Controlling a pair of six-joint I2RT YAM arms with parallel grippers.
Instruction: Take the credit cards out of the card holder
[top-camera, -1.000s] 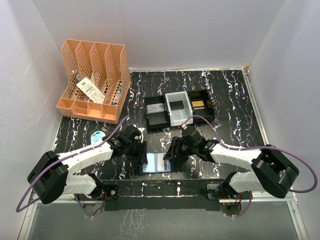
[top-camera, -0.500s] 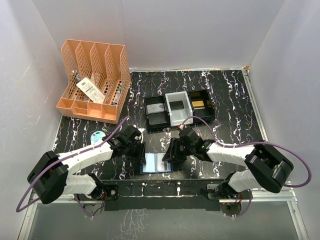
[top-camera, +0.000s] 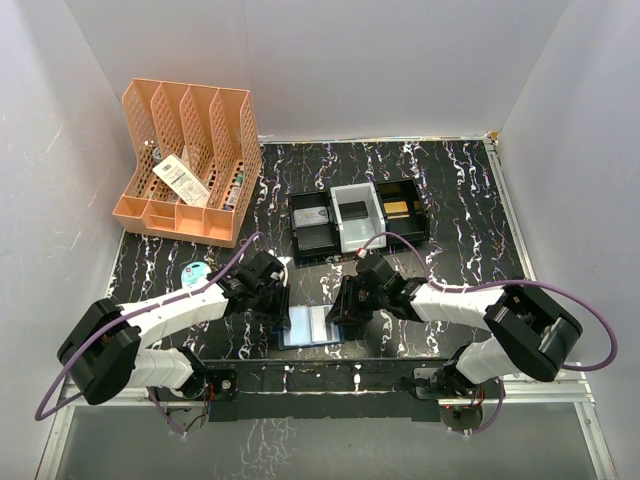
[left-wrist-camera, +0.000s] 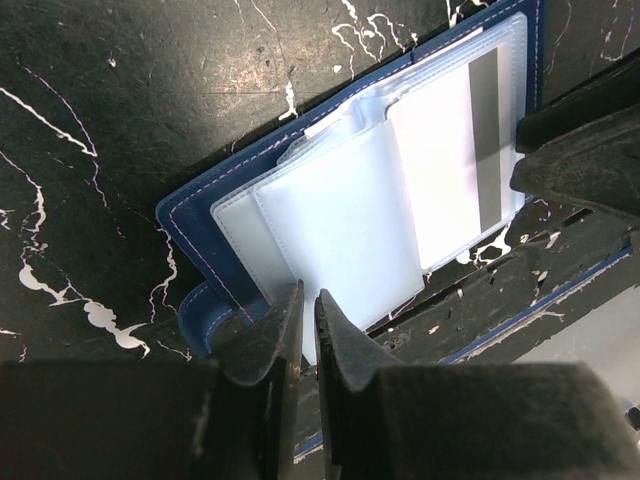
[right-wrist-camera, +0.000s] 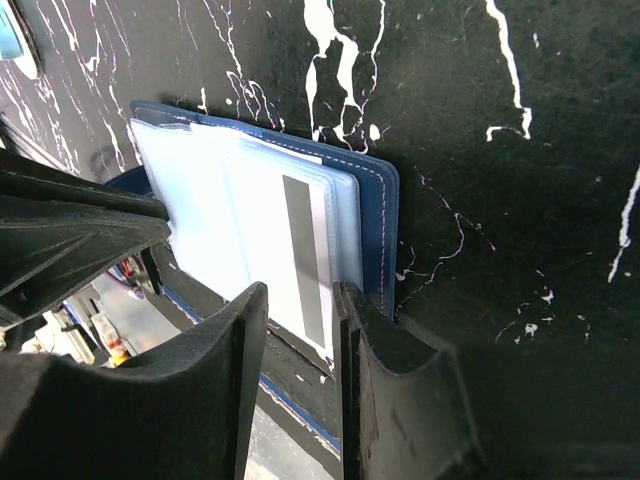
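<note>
The navy-blue card holder (top-camera: 312, 327) lies open on the black marbled table near its front edge, between both grippers. Its blue rim shows in the left wrist view (left-wrist-camera: 185, 225) and the right wrist view (right-wrist-camera: 378, 230). Clear plastic sleeves fan out of it. A white credit card with a grey stripe (left-wrist-camera: 445, 170) sits in one sleeve and also shows in the right wrist view (right-wrist-camera: 285, 250). My left gripper (top-camera: 283, 305) (left-wrist-camera: 308, 305) is pinched on the near edge of a clear sleeve. My right gripper (top-camera: 340, 308) (right-wrist-camera: 300, 292) is open, its fingers straddling the striped card's near edge.
An orange file rack (top-camera: 190, 160) stands at the back left. Black and grey trays (top-camera: 358, 218) sit behind the card holder. A pale blue oval case (top-camera: 194, 272) lies to the left. The table's front edge runs just below the card holder.
My right gripper has come down a little at the card holder's right side. The left gripper has stayed at the card holder's left side.
</note>
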